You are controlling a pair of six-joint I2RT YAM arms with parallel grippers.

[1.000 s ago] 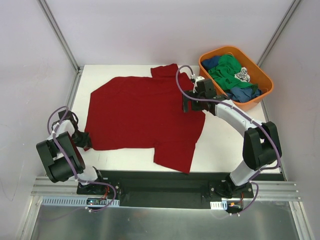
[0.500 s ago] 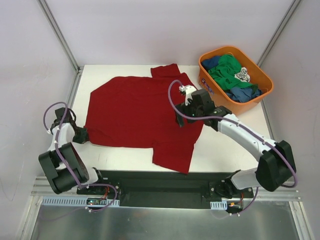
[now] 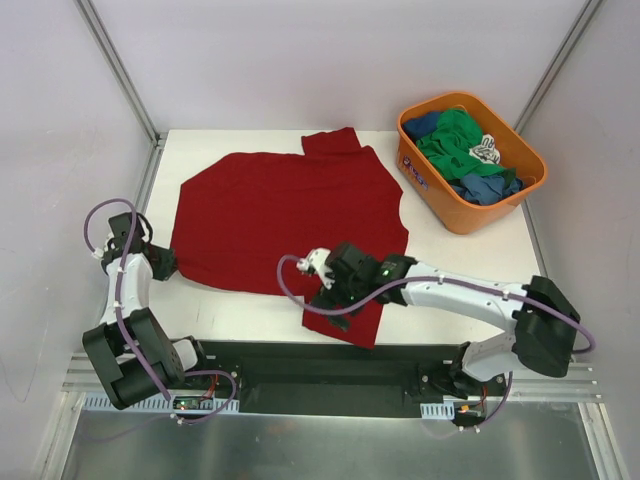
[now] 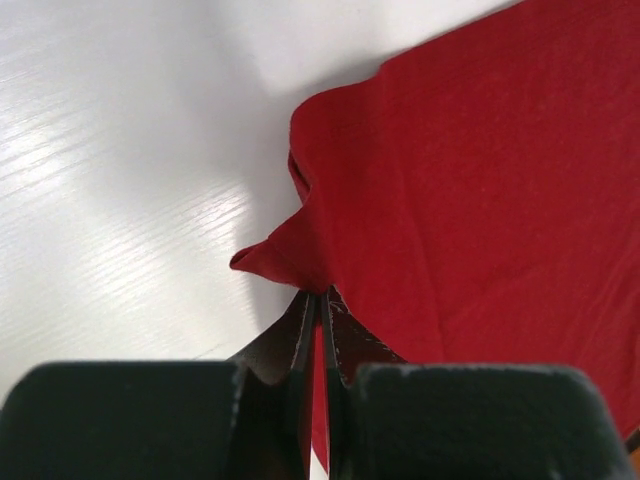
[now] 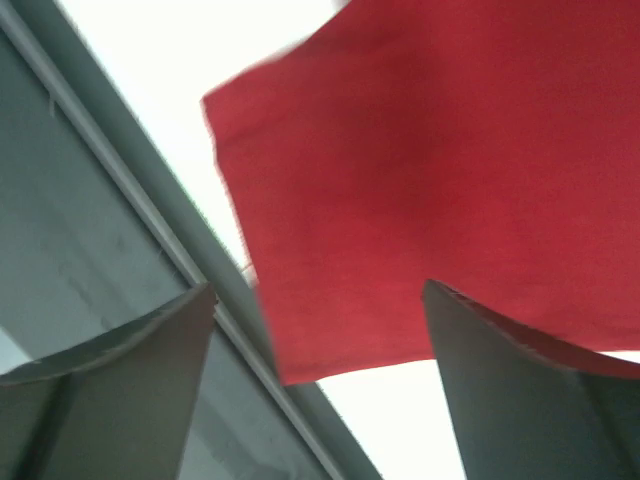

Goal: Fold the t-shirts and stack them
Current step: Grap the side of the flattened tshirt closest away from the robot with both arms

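A large dark red t-shirt (image 3: 285,215) lies spread flat on the white table (image 3: 450,270), one sleeve at the back and one sleeve (image 3: 350,315) at the front edge. My left gripper (image 3: 165,262) is shut on the shirt's near left corner (image 4: 290,255), which bunches at the fingertips. My right gripper (image 3: 325,300) is open, low over the front sleeve (image 5: 400,220), its fingers (image 5: 130,370) spread wide with nothing between them. Green (image 3: 455,140) and blue (image 3: 485,187) t-shirts lie crumpled in the tub.
An orange plastic tub (image 3: 438,205) stands at the back right of the table. The table's front metal rail (image 5: 150,220) runs just in front of the right gripper. Grey enclosure walls (image 3: 60,130) and frame posts close in the sides.
My right arm has swung from the shirt's right side near the tub down to the front sleeve. My left gripper has shifted slightly, still holding the shirt's corner.
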